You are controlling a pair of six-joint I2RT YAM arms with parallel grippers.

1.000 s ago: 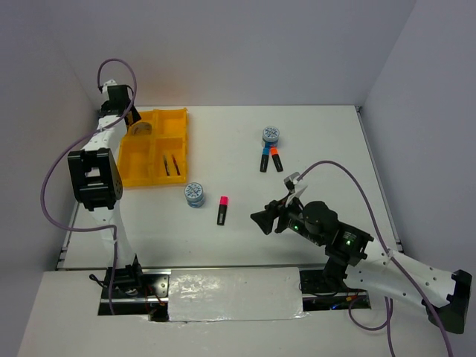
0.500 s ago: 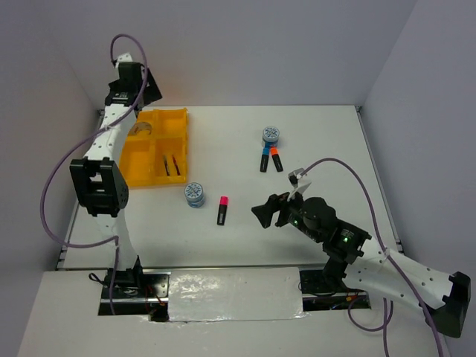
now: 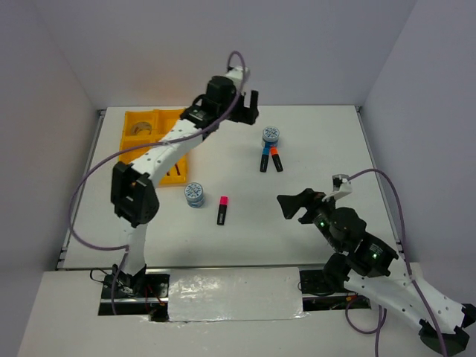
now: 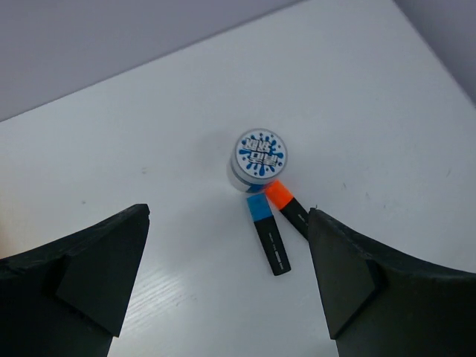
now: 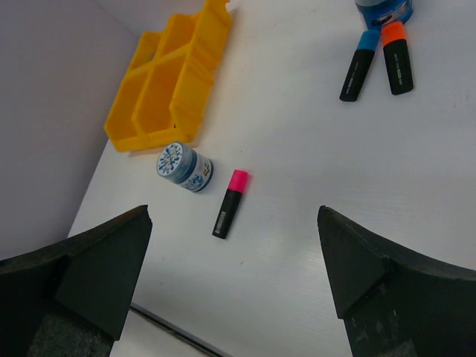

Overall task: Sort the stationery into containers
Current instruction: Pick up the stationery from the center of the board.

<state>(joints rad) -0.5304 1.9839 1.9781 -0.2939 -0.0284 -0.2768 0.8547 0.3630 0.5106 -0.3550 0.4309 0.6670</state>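
The left gripper hangs over the far middle of the table with its jaws spread wide and nothing between them; the right gripper hovers over the near right, also wide and empty

The tray sits at the far left, partly hidden under the left arm; a grey ring lies in its far-left compartment

One lidded tub stands upright at the far middle, patterned face up; two highlighters lie just on its near side, caps up against it; the blue one has its long axis running near to far, cap toward the back wall; the orange one lies just beside it on the right, cap also far, its black body angled slightly rightward, so that the pair makes a narrow V opening toward the arms

The second tub rests near the tray's near-right corner, apart from it; the pink highlighter lies just to its right, not touching, long axis near to far, pink cap at the far end, tilted a little to the right
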